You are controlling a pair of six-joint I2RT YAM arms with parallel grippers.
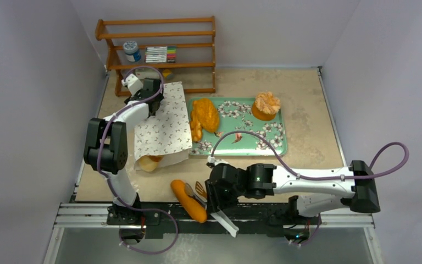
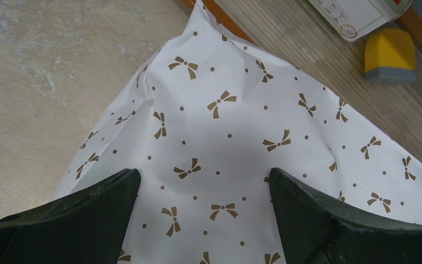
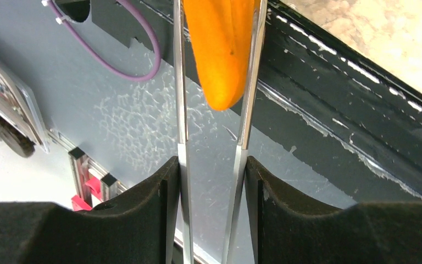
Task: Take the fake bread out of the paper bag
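Step in hand: I judge that I am carrying the long smooth loaf (image 3: 220, 49) away from the paper bag (image 1: 162, 124) with metal tongs (image 3: 179, 110).
Right fingers: my right gripper (image 3: 211, 165) is clamped on the tongs' two blades, and the blades flank the loaf's rounded end.
Left fingers: my left gripper (image 2: 203, 173) is spread wide above the bag's far, closed end and grips nothing.
Doing it well: the pinch is close to the loaf's tip, so the loaf could swing or slip out. I would keep the squeeze even, move slowly, and let go only over a proper resting place.
Loaf's place: it is at the near edge of the worktop (image 1: 302, 104), over the black rail (image 3: 335, 121). I cannot tell whether it is resting or lifted, and this is a poor spot to drop it.
Other bread: a broad lumpy loaf (image 1: 205, 114) and a pale ruffled pastry (image 1: 266, 104) lie on the green floral tray (image 1: 264, 137). One pale orange piece (image 1: 151, 161) shows in the bag's near mouth.
Bag's look: white and creased, printed with small brown bows and dots, lying flat just beside the tray's left edge.
Loaf's look: bright orange, smooth, with a rounded end.
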